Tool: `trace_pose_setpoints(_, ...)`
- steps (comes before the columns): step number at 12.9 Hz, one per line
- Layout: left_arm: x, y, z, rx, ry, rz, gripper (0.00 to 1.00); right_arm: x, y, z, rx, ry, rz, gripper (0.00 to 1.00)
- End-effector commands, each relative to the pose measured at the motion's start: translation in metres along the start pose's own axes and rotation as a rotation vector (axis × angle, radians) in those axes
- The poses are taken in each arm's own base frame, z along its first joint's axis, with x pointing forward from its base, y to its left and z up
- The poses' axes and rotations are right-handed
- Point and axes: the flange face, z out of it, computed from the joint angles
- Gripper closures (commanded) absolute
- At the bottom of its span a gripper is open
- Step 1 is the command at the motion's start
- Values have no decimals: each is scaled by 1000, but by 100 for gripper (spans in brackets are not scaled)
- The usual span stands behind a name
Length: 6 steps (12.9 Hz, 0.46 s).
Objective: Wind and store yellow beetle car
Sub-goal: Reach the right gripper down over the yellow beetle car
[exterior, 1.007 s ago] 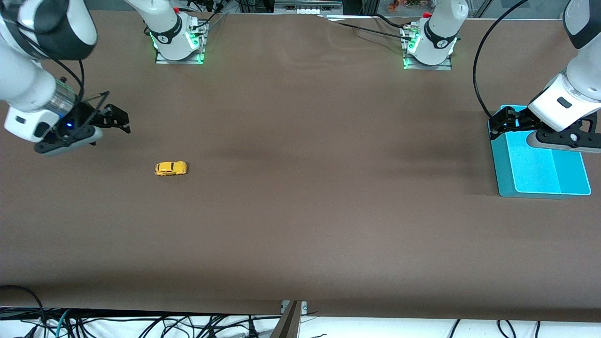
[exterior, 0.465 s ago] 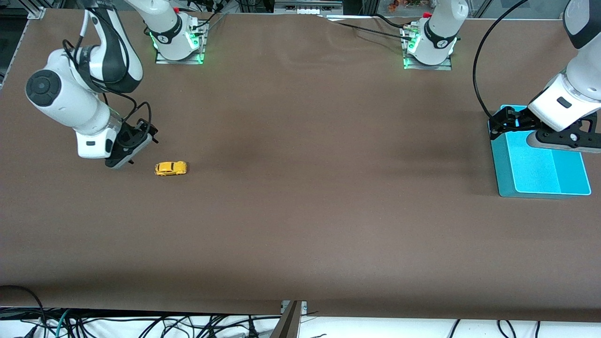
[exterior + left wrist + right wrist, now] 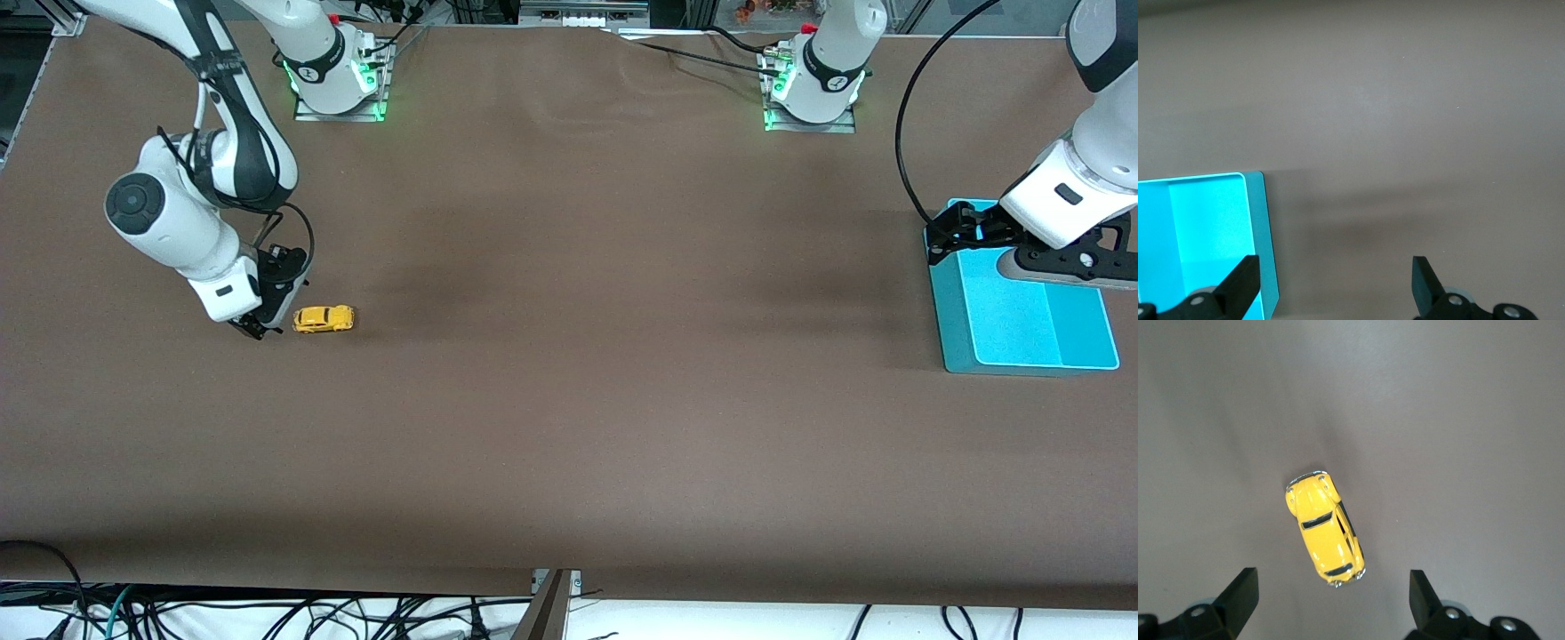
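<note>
Toward the right arm's end of the tabletop (image 3: 569,427), the right hand (image 3: 267,324) is low over the brown surface just beside the yellow beetle car (image 3: 324,318), fingers (image 3: 1238,590) spread wide and holding nothing; in the right wrist view the car (image 3: 1325,528) lies ahead of the gap between them, untouched, on its wheels. At the left arm's end, the left hand (image 3: 947,238) waits over the edge of a turquoise tray (image 3: 956,347), its fingers (image 3: 1241,283) also wide apart and empty. The car is well apart from the tray.
</note>
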Motion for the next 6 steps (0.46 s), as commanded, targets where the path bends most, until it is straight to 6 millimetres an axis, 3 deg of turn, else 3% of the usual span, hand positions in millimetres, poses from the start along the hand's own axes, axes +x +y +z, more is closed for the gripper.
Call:
trace_pose_setpoints(1,1,1,-5,3,3,-3,0,-4,-4,18,-5,1,-82,0)
trace_pose_setpoints(6,2,1,-4,3,1,-3,0,-7,-8,59,-17,3,-175,0)
